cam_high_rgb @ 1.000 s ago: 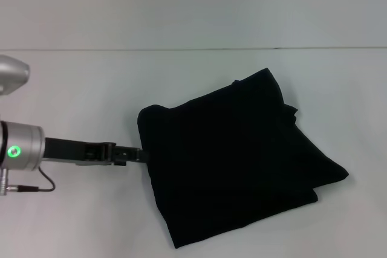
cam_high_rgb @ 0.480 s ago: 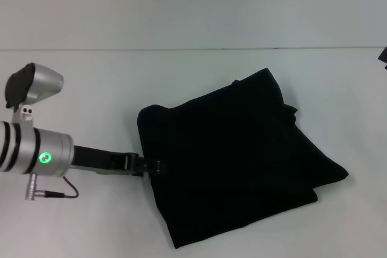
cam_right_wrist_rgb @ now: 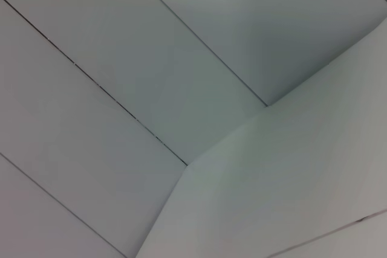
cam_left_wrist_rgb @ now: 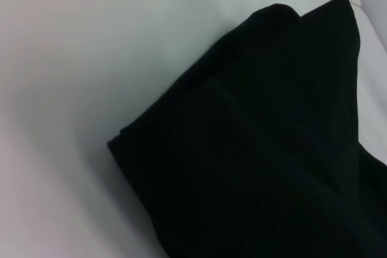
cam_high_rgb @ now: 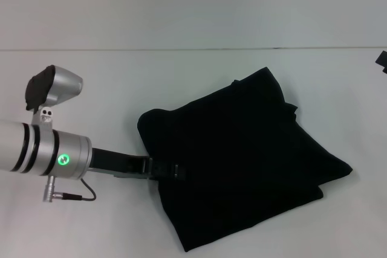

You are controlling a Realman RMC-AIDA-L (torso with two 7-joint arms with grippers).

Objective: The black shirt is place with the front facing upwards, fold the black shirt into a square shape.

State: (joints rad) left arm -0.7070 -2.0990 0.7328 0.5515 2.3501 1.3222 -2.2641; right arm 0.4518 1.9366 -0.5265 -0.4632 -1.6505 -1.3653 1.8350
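Since the earlier frames, the left arm has pushed farther in from the left side of the head view, and its left gripper [cam_high_rgb: 171, 170] now lies over the left edge of the black shirt [cam_high_rgb: 242, 155], where a second ago it only touched that edge. That edge of the cloth has shifted a little toward the right and down. A small dark piece of the right gripper [cam_high_rgb: 382, 61] has come into the far right edge of the frame, in the upper half, well apart from the shirt.

The black shirt lies folded into a rough, tilted square in the middle and lower right of the head view, on the white desk [cam_high_rgb: 181, 77]. Its lowest corner reaches almost to the bottom edge of the frame. No lettering shows on it.

The left wrist view shows the shirt [cam_left_wrist_rgb: 260, 149] close up, with layered folds and one corner on the desk [cam_left_wrist_rgb: 72, 58].

I cannot tell if the left fingers are spread or pinching the cloth, because black sits on black. I cannot tell if the right fingers are spread either.
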